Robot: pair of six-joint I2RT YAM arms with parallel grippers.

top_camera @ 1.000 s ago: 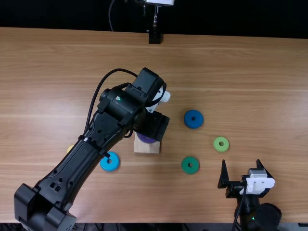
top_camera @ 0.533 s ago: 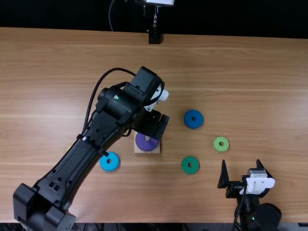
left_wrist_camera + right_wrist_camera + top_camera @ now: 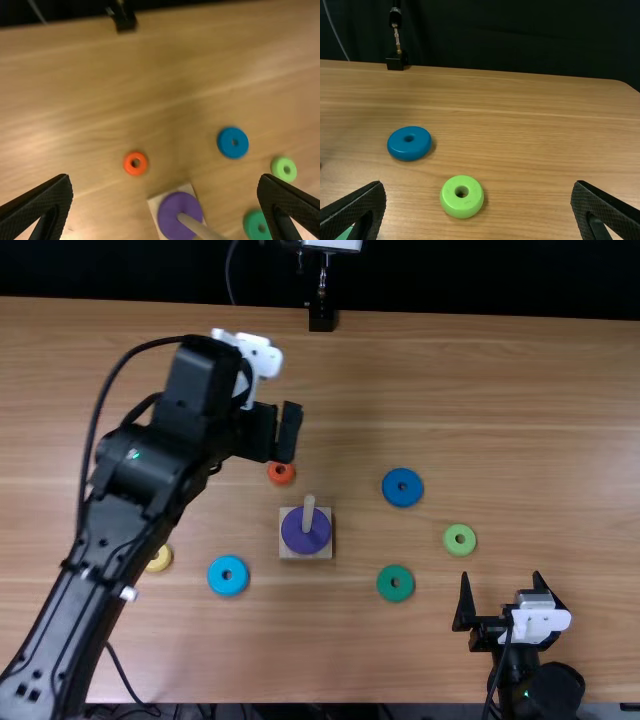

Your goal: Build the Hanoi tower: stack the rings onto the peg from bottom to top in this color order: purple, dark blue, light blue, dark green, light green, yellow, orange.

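Note:
My left gripper [image 3: 285, 432] is raised behind and left of the peg [image 3: 308, 512]; in the left wrist view the left gripper [image 3: 165, 202] stands open, holding nothing. The purple ring [image 3: 306, 531] lies around the peg on the square wooden base [image 3: 287, 551]. Loose on the table are the orange ring [image 3: 281, 473], dark blue ring [image 3: 402, 487], light green ring [image 3: 459, 539], dark green ring [image 3: 395, 583], light blue ring [image 3: 228, 576] and yellow ring [image 3: 159, 559], partly covered by the left arm. My right gripper [image 3: 503, 605] rests open at the near right; likewise the right gripper [image 3: 478, 200] in its wrist view.
A black stand [image 3: 321, 318] is at the table's far edge. The left arm spans the table's left side, above the yellow ring. A cable hangs by the near left edge of the table [image 3: 500, 390].
The left gripper has moved away from the peg, toward the far left, uncovering the purple ring, the peg and the orange ring. The right arm has stayed still.

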